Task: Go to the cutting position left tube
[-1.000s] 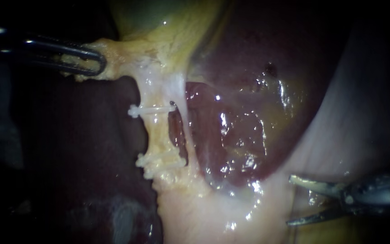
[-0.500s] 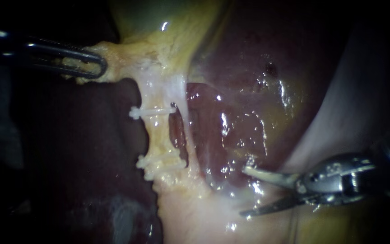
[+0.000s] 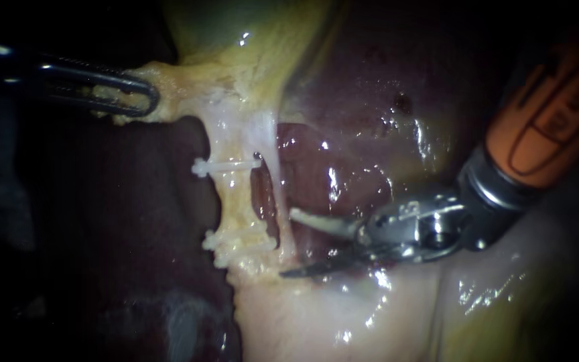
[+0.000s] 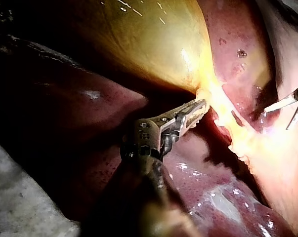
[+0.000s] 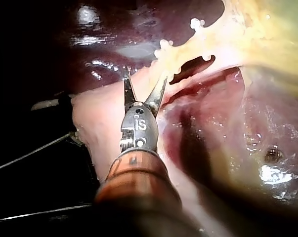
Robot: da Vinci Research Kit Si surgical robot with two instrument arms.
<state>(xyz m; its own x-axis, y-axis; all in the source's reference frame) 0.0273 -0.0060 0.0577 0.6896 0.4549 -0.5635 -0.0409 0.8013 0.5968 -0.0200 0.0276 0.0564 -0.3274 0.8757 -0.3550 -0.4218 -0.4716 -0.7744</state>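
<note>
Right instrument (image 3: 289, 245): hand spread beside left tube (image 3: 239, 201), approach step. Left instrument (image 3: 147, 97): hand pinching tissue (image 3: 175, 84). Next, likely: straddle tube between clips (image 3: 226, 163).

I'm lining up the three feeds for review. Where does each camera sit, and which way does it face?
Endoscope: close to the tissue, facing the clipped tube; left instrument enters from the left, right instrument from the right.
Left wrist: on the left arm, looking along its own instrument toward the gallbladder.
Right wrist: on the right arm, looking along its own instrument toward the clipped tube.
Shared: endoscope and left wrist views both show both instruments; the right one appears in all three.
</note>
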